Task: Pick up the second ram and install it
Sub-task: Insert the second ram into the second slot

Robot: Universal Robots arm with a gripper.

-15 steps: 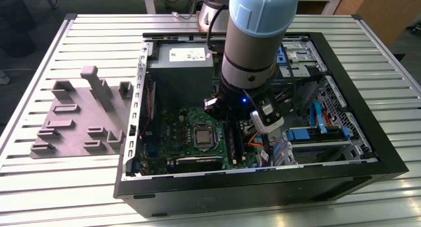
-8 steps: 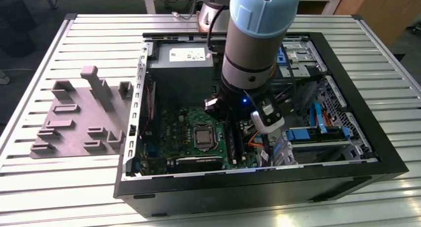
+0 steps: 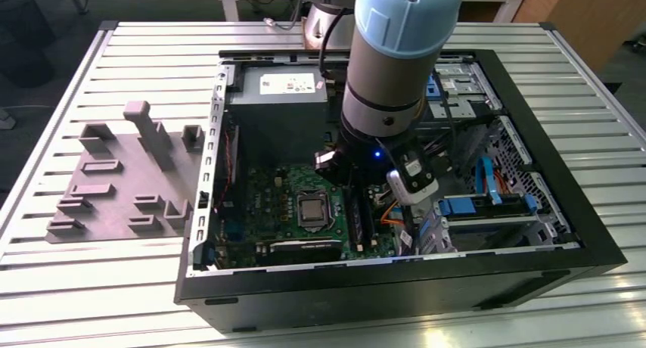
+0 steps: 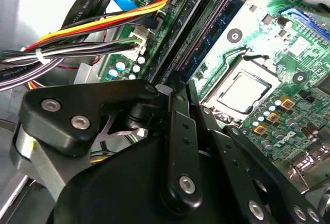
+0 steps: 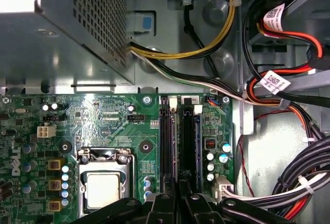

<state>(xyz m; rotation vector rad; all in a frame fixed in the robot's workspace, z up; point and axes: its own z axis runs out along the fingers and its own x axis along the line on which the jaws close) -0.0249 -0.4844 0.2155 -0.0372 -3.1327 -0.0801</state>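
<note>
Directly beneath the hand (image 5: 178,203) lie the motherboard's (image 5: 103,116) black memory slots (image 5: 178,147) (socket (image 5: 105,188) beside); its fingers are nearly closed.

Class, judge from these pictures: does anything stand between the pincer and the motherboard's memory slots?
Nothing visible does. The pincer hangs directly above the memory slots, close to them. The cables lie off to one side, clear of that gap.
</note>
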